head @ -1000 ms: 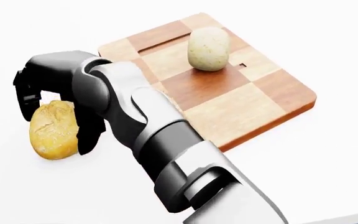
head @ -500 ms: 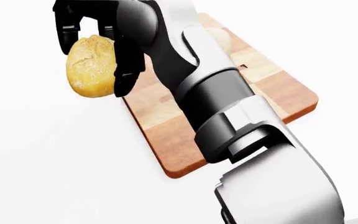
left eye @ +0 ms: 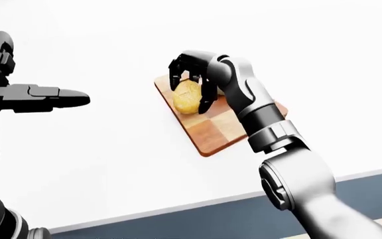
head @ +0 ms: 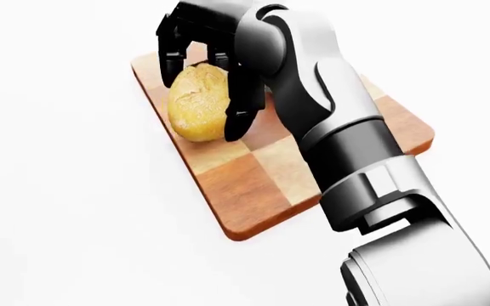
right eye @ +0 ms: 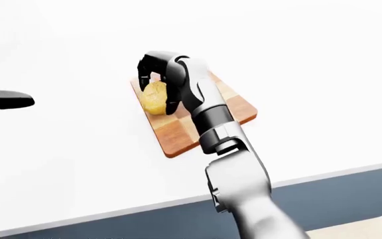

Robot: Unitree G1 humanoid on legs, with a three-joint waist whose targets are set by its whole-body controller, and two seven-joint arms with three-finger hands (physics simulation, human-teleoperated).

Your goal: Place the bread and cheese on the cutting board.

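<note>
— Where's the bread (head: 198,102) now?

— In the right hand (head: 211,60). The black fingers (head: 243,105) are curled round the loaf, holding it over the far left corner of the cutting board (head: 262,185). Whether it is touching the wood or just above it, I cannot tell from here.

— So that half isn't finished?

— Not quite, I'd say. The loaf is over the board but the grip hasn't let go.

— And the cheese?

— I can't see it. The right arm covers much of the board's far side, so it may be hidden behind that; I won't guess either way.

— What's the other hand doing?

— The left hand (left eye: 35,97) is well off to the left above the white table (left eye: 111,164), holding nothing, its fingers stretched straight out.

— What's left, then?

— Releasing the bread onto the wood, then checking on the cheese.
</note>
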